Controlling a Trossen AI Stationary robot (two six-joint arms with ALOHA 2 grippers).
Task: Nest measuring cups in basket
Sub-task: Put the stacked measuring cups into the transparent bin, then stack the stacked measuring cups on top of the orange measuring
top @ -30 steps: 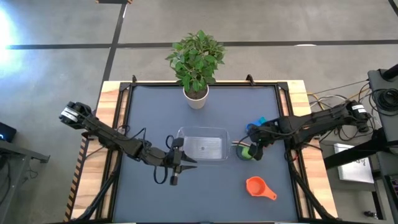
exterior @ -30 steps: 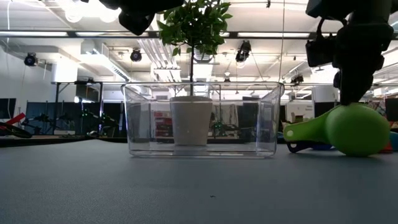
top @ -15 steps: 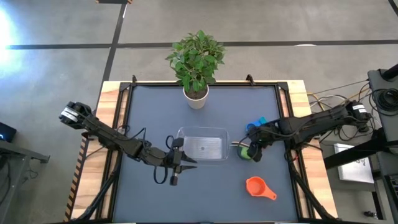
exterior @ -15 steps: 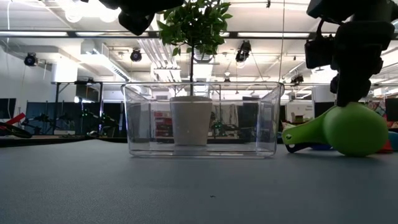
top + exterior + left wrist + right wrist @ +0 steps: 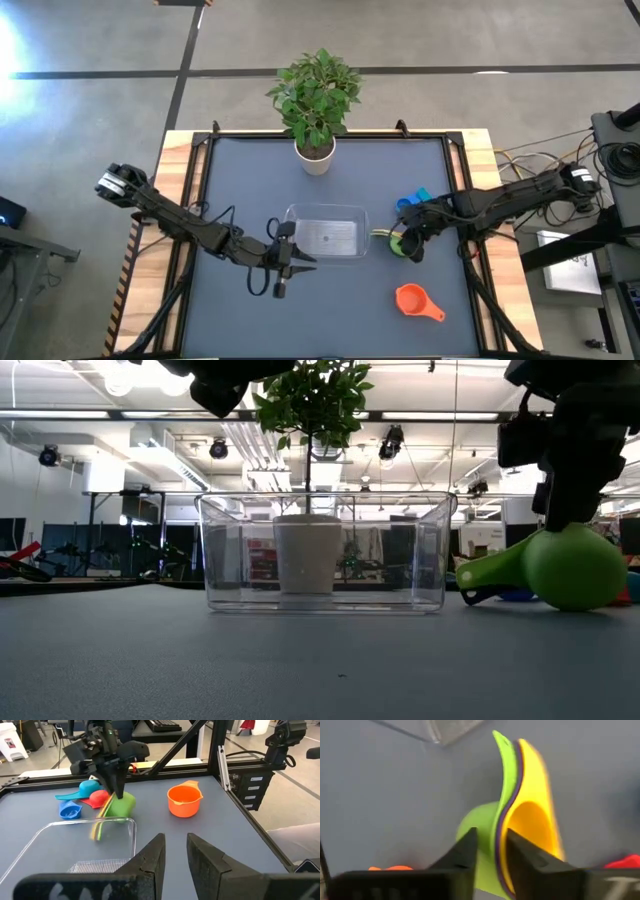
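The right gripper (image 5: 408,243), jaws pinched on the rim of the green cup (image 5: 572,568) (a yellow cup (image 5: 536,827) nested inside), has tilted it slightly beside the basket (image 5: 326,235) near the desk's right edge, so lifting seems imminent, while the left gripper (image 5: 296,258) waits, jaws slightly parted and empty.

Basket (image 5: 325,236) interior open from above. Left gripper (image 5: 300,261) sits just beside its near-left corner, blocking that approach. Right gripper (image 5: 411,240) and green cup (image 5: 399,243) crowd the gap off the basket's right end, blue cups (image 5: 412,200) close behind them. Orange cup (image 5: 414,300) stands alone near the front; bare table around it. Plant pot (image 5: 315,157) at the far edge, well apart.
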